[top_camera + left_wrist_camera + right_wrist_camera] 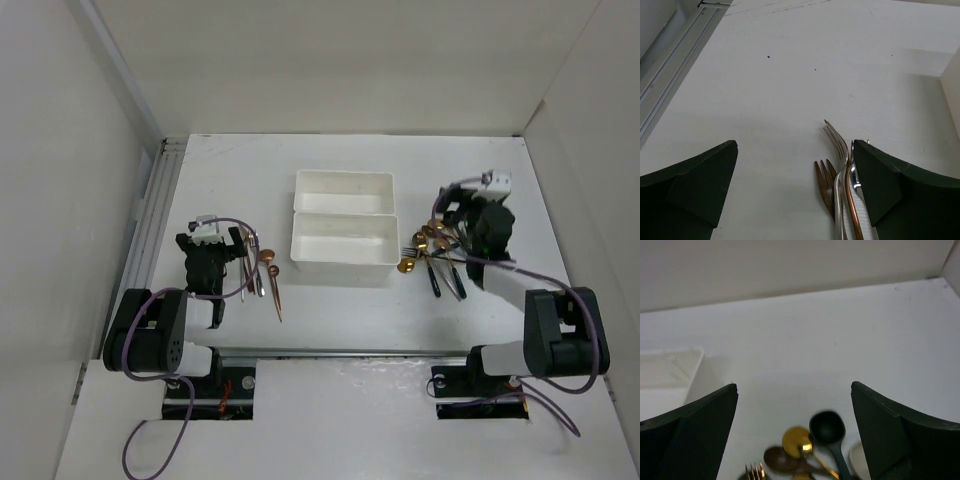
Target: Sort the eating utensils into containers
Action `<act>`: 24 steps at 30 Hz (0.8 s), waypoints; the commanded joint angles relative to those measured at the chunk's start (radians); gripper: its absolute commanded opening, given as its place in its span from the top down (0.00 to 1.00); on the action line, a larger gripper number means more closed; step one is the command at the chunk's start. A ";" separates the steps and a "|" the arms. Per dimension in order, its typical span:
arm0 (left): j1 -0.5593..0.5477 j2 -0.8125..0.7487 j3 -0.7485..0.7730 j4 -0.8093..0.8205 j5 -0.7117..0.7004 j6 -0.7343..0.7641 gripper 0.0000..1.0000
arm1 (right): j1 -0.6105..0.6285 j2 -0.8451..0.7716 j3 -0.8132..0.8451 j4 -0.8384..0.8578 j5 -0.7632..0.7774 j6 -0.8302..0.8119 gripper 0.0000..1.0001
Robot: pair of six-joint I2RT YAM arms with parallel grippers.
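1. Cutlery lies in two clusters on the white table (330, 330): the left cluster (263, 272) just left of the near tray (340, 272), the right cluster (435, 255) just right of it
2. From the left wrist, a silver fork (837, 145) and a copper fork (825, 182) lie side by side with tines pointing away; a copper handle (852, 210) and a silver blade (862, 210) run alongside them
3. These pieces sit inside the gap of the left gripper (795, 150) but crowded towards its tray-side finger (900, 190); the blade lies just beside that finger, contact unclear, while the other finger (690, 190) is well apart from them
4. Fingers of the left gripper are spread wide and grasp nothing
5. From the right wrist, a black spoon (827, 429), a gold spoon (796, 440), a brown spoon bowl (779, 459) and gold fork tines (755, 471) show low in the view, blurred, between the two fingers (690, 430) and apart from both
6. Fingers of the right gripper (794, 387) are likewise released and wide, gripping nothing; seen from overhead it stands just right of the right cluster
7. The near tray and the far tray (344, 174) touch along their long sides in the middle of the table, between the two arms; a tray corner (670, 365) shows at the left edge of the right wrist view
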 commanded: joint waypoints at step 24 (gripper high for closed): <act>-0.013 -0.271 0.694 -0.952 -0.007 0.095 0.00 | -0.187 0.437 1.126 -1.825 0.067 0.013 0.38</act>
